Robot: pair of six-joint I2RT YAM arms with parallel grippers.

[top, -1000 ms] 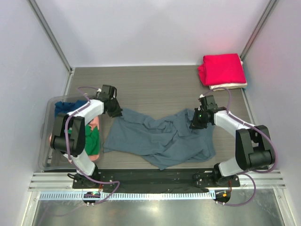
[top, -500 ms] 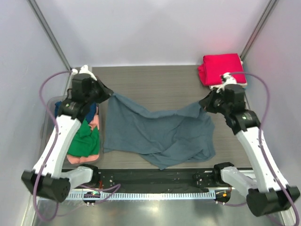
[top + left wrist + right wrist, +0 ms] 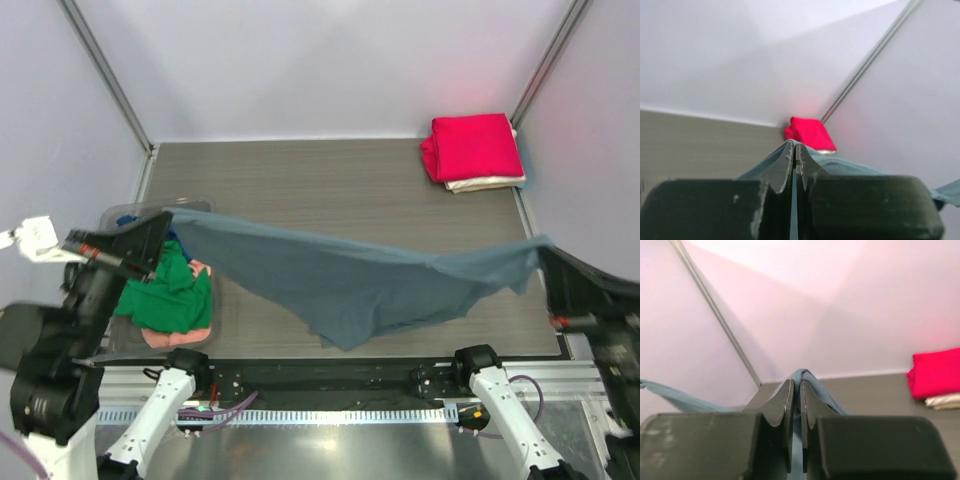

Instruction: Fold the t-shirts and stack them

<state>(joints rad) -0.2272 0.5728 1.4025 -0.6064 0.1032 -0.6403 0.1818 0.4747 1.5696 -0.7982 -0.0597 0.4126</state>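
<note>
The slate grey-blue t-shirt (image 3: 350, 280) hangs stretched in the air between both grippers, its lower edge sagging to a point over the table's front. My left gripper (image 3: 165, 225) is shut on its left corner, and the cloth (image 3: 840, 165) runs out from the closed pads of that gripper (image 3: 795, 147). My right gripper (image 3: 545, 250) is shut on the right corner. In the right wrist view a fold of cloth (image 3: 816, 382) pokes up between that gripper's (image 3: 796, 385) fingers. A folded red t-shirt (image 3: 473, 145) lies on a cream one (image 3: 487, 184) at the back right.
A clear plastic bin (image 3: 118, 212) stands at the left, under my left arm, holding green (image 3: 165, 290), salmon-pink (image 3: 185, 337) and navy (image 3: 128, 224) shirts. Grey walls close the back and sides. The red stack (image 3: 809, 132) also shows in the left wrist view.
Both arms have risen high and spread apart. The grey-blue shirt, crumpled on the table a second ago, is now lifted off it and pulled taut between them.
</note>
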